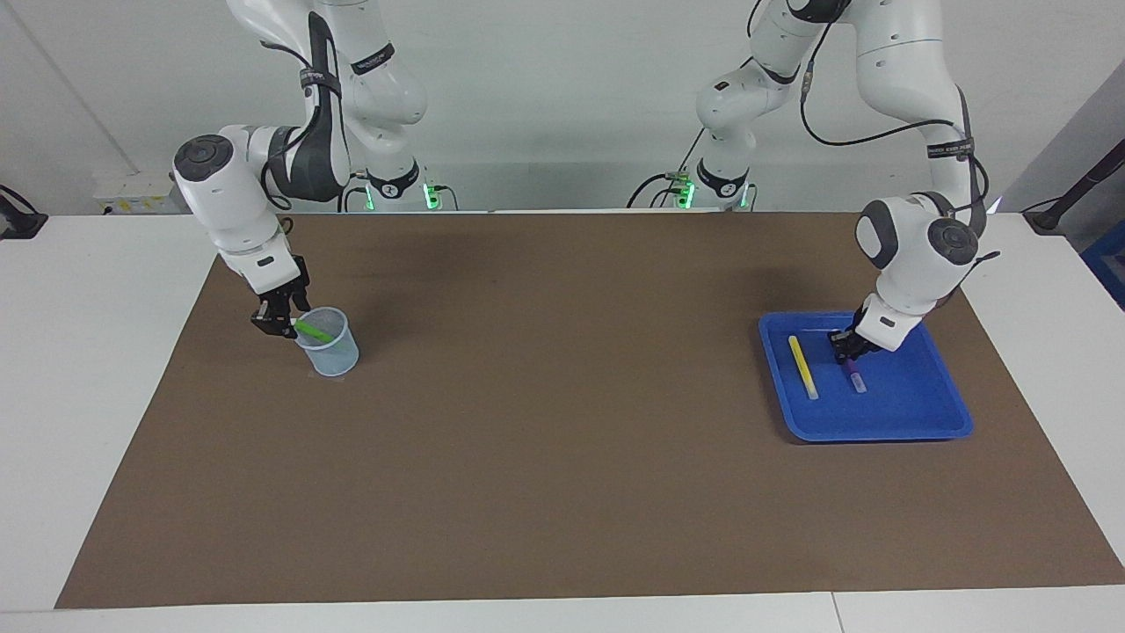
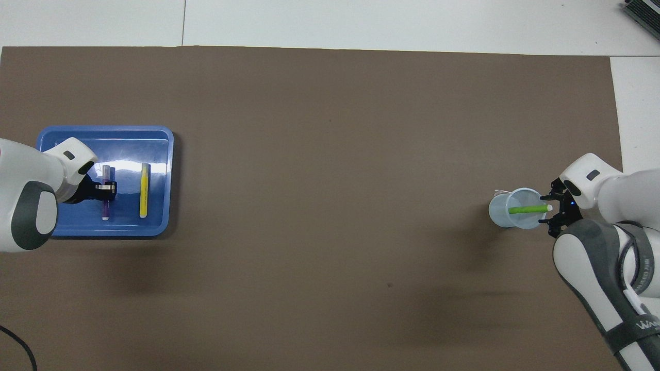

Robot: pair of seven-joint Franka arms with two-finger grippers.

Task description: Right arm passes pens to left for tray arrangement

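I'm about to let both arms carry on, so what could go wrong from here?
1. The left tool grips the purple pen low in the blue tray, beside the yellow pen. A skewed release could roll it against that one.
2. The right tool is at the whitish end of the green pen, which leans in the light plastic cup. Pulling sideways might tip the cup, and an end grip may slip.
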